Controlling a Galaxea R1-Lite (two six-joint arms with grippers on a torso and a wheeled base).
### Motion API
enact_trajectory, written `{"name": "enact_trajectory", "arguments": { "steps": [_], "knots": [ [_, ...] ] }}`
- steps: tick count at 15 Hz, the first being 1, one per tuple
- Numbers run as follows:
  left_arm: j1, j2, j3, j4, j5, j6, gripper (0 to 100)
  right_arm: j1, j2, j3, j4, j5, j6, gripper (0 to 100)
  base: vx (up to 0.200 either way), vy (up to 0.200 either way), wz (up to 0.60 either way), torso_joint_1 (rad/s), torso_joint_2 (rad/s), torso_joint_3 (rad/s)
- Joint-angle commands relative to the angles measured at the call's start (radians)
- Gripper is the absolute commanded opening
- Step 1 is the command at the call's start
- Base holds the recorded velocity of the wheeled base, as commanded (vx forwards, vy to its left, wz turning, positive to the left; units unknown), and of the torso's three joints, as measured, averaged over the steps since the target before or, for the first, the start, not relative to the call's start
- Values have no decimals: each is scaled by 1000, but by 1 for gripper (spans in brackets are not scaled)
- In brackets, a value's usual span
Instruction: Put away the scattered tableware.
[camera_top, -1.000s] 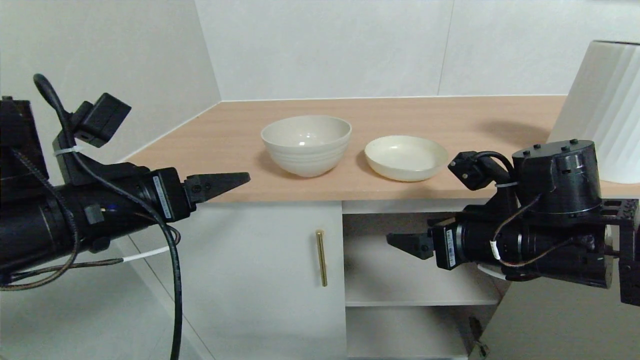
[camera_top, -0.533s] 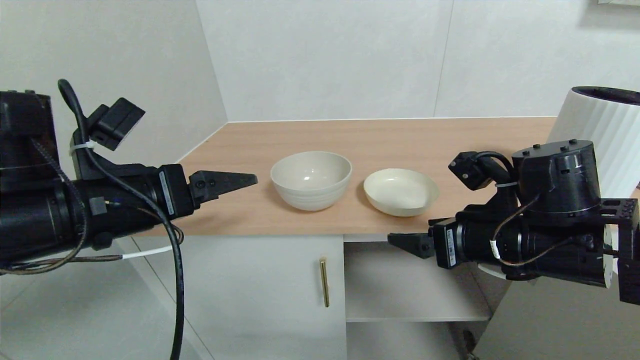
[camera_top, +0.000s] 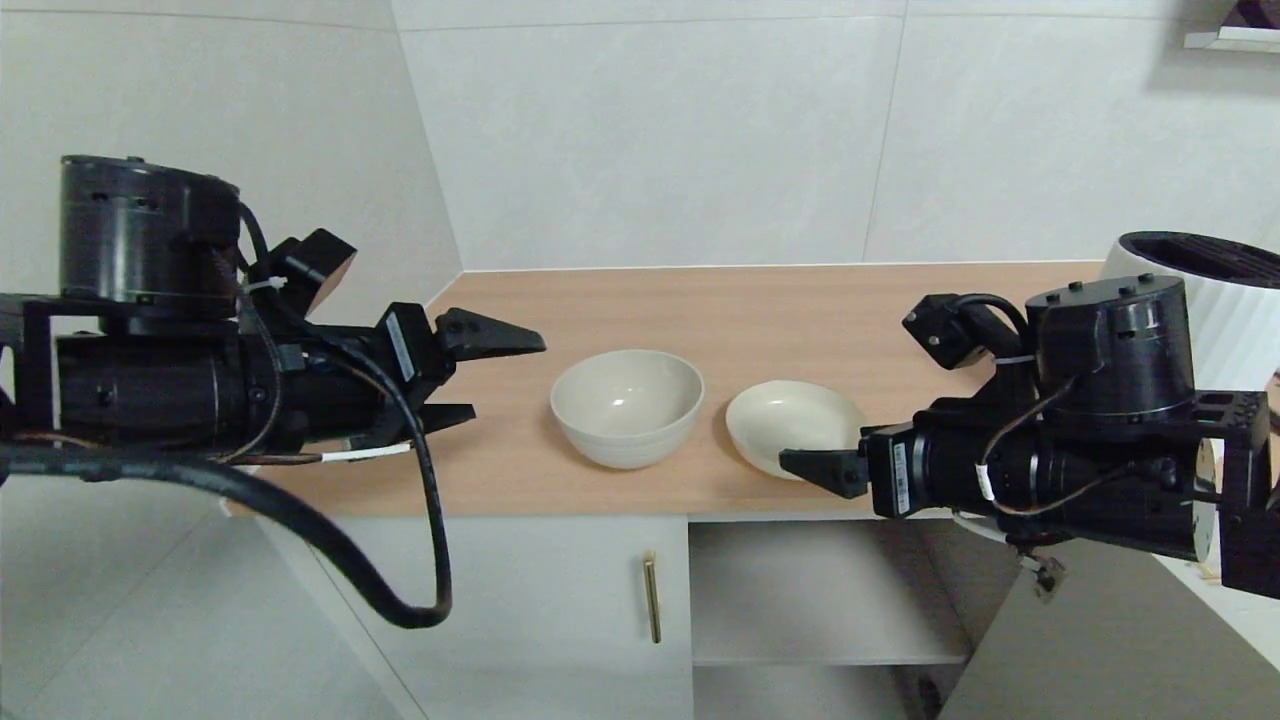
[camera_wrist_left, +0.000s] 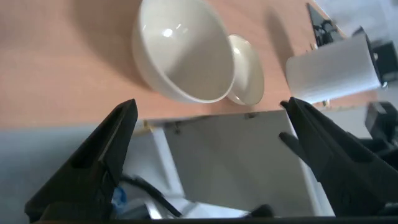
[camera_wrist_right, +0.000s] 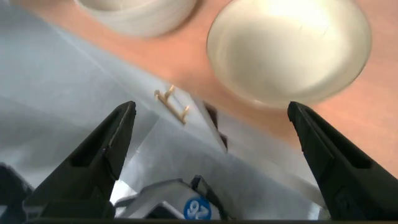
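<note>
Both arms are at the level of the desk. The left gripper, fingers spread, now faces the deep bowl. The right gripper, likewise spread, nears the shallow bowl. Both bowls rest ungrasped on the desk, so grasping looks imminent.

no legible text, blue sticker print unclear

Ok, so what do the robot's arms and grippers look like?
Both arms are matte black, with cylindrical joints. The left gripper and right gripper have black, wedge-shaped pointed fingers. Black cables loop along each arm, held by white zip ties; white labels sit on each wrist.
</note>
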Motion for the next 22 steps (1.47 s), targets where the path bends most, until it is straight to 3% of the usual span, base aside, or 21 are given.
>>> {"name": "enact_trajectory", "arguments": {
  "steps": [1,2,4,8,9,20,21,22],
  "knots": [
    [0,57,-42,25,2,-33,100,-1,15,1,-3,-2,0,100,0,0,0,0,0,0],
    [0,83,-58,34,5,-60,100,-1,16,-7,2,-2,1,100,0,0,0,0,0,0],
    [0,140,-65,33,9,-79,100,-17,19,-51,39,-2,17,100,0,0,0,0,0,0],
    [0,221,-94,31,19,-138,100,-29,22,-215,286,-2,150,100,0,0,0,0,0,0],
    [-6,248,-101,31,24,-142,100,-43,33,-265,339,-3,199,100,0,0,0,0,0,0],
    [-31,317,-116,27,25,-154,100,-55,53,-249,327,-20,193,100,0,0,0,0,0,0],
    [-32,316,-116,27,27,-152,0,-55,56,-249,327,-20,193,100,0,0,0,0,0,0],
    [-32,313,-116,27,25,-152,0,-55,56,-251,327,-20,193,100,0,0,0,0,0,0]
  ]
}}
